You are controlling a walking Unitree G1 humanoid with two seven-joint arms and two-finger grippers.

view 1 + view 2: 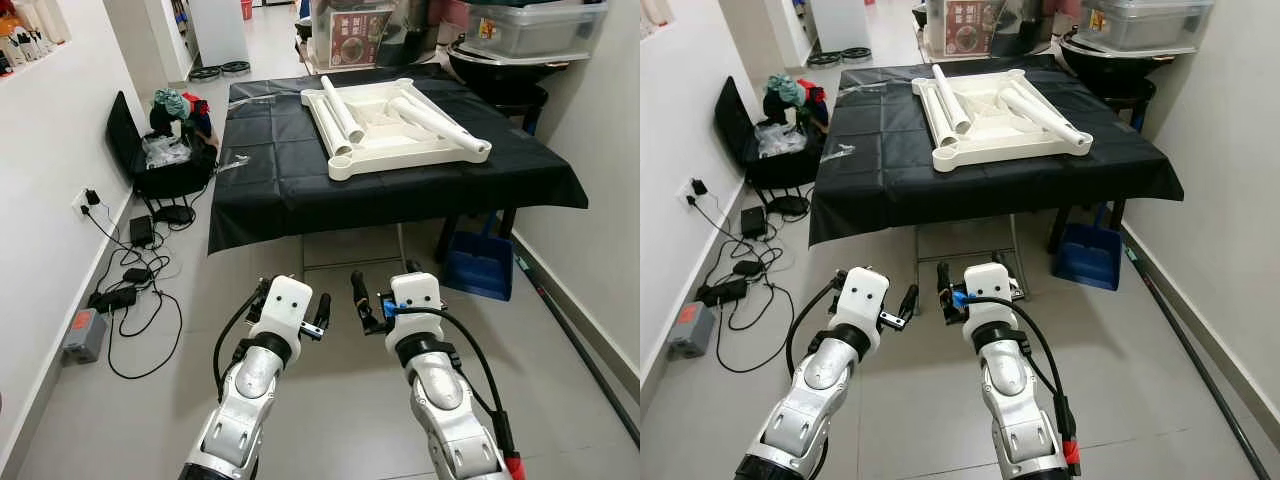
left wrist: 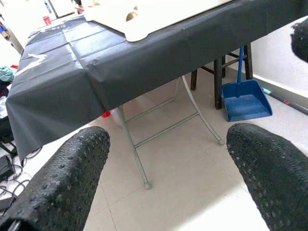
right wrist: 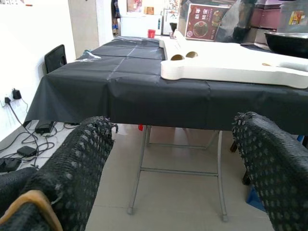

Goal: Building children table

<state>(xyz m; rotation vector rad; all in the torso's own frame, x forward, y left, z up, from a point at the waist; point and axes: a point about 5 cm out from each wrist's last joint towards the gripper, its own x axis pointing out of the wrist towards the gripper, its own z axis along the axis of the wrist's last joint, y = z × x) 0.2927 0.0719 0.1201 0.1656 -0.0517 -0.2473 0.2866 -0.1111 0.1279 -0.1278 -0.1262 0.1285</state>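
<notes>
Left eye view: white tabletop (image 1: 395, 130) with loose legs (image 1: 341, 108) on the bench (image 1: 270, 170), straight ahead, well apart from both end effectors. Left end effector (image 1: 322, 316) and right end effector (image 1: 360, 297) spread, empty; right probably slightly nearer.

Matt black tablecloth (image 1: 300, 170), smooth white plastic tabletop (image 1: 385, 135), glossy tiled floor (image 1: 340, 400)

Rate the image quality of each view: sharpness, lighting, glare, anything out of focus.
Left and right eye views: sharp, evenly lit, no motion blur; the white tabletop on the black cloth is bright but readable. Left wrist view: the fingers loom large and soft up close, and the tabletop is washed out. Right wrist view: background crisp, the near fingers slightly soft, with the jaws standing apart.
</notes>
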